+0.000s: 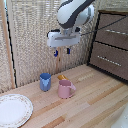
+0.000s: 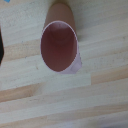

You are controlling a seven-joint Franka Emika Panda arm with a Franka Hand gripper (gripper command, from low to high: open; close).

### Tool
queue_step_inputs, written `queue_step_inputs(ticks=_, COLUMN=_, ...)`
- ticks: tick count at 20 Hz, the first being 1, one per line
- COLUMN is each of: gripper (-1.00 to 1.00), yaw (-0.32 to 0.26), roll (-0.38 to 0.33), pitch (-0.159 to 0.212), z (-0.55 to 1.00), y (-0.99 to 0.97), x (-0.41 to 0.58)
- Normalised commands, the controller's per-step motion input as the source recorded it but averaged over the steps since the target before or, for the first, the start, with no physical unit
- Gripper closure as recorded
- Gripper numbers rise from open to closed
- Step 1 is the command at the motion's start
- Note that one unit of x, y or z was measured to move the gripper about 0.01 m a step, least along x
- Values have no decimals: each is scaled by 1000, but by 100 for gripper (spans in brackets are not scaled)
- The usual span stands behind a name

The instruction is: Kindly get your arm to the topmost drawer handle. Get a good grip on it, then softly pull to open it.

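Observation:
My white arm [image 1: 75,14] hangs at the top middle of the exterior view. Its gripper [image 1: 62,51] points down with the blue-tipped fingers [image 1: 68,50] apart and nothing between them. The dark brown chest of drawers [image 1: 112,42] stands at the exterior view's right, well away from the gripper. The topmost drawer front [image 1: 114,21] lies level with the arm's wrist, and its handle is plain to see. Silver bar handles show on the two drawers [image 1: 116,32] [image 1: 107,59]. The wrist view looks straight down into a pink mug [image 2: 60,47].
On the wooden table [image 1: 95,107], a pink mug [image 1: 65,89] stands under the gripper. A blue cup [image 1: 45,81] is beside it, with a small orange thing [image 1: 61,77] behind. A white plate [image 1: 14,110] lies at the front left. A woven screen [image 1: 30,40] forms the back wall.

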Motion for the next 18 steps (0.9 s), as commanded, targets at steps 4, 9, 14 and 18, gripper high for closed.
queue_step_inputs(ticks=4, gripper=-100, yaw=92, roll=-66, pitch=-53, z=349, y=-130, x=-374)
queue_step_inputs(ticks=9, gripper=-100, yaw=88, roll=-157, pitch=-66, z=470, y=-296, x=-233)
queue_step_inputs(ticks=14, gripper=-100, yaw=107, roll=-286, pitch=-118, z=207, y=-380, x=-170)
queue_step_inputs(ticks=18, gripper=-100, yaw=127, roll=-350, pitch=-95, z=11, y=-314, x=-151)
